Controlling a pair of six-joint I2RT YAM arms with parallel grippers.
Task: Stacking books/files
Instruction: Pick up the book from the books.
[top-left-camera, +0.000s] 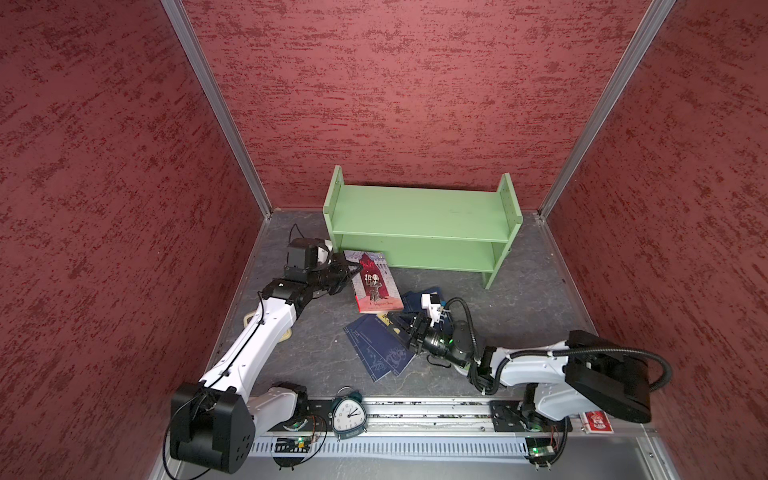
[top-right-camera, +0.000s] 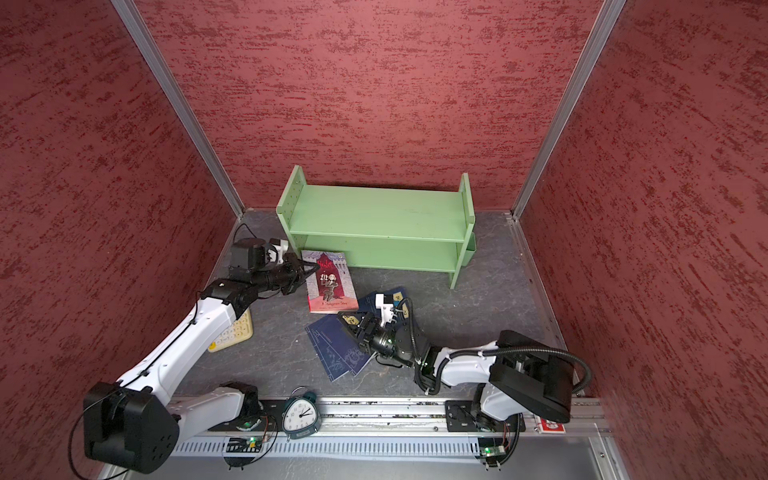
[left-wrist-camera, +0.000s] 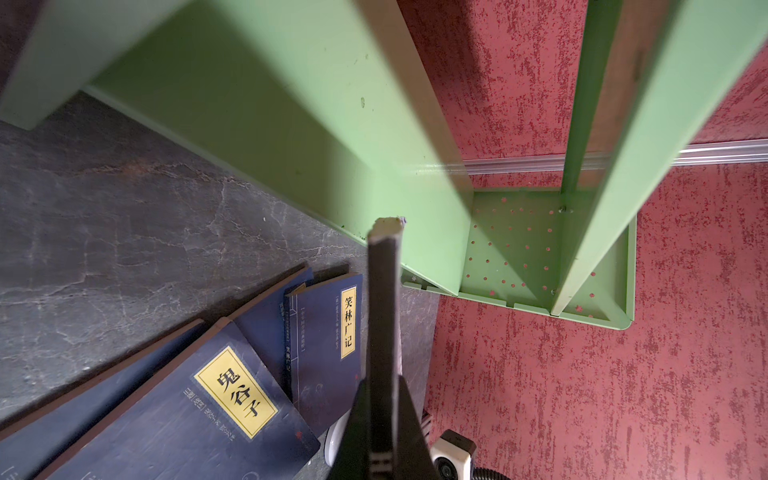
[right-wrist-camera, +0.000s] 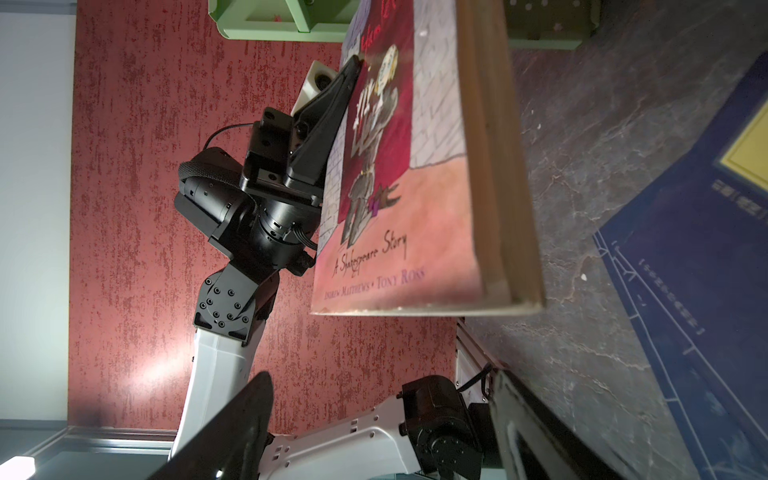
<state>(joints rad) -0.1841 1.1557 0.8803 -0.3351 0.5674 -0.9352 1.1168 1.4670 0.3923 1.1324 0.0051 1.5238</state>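
While the left claw (top-left-camera: 356, 269) is clenched on the edge of the red illustrated book (top-left-camera: 376, 286), holding it tilted just before the green shelf (top-left-camera: 419, 216), the right claw (top-left-camera: 401, 328) stands released, jaws apart, above the navy books (top-left-camera: 376, 353) overlapping on the table (top-left-camera: 523, 311).

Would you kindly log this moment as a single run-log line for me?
left hand: shut on red book, by green shelf | right hand: open over navy books
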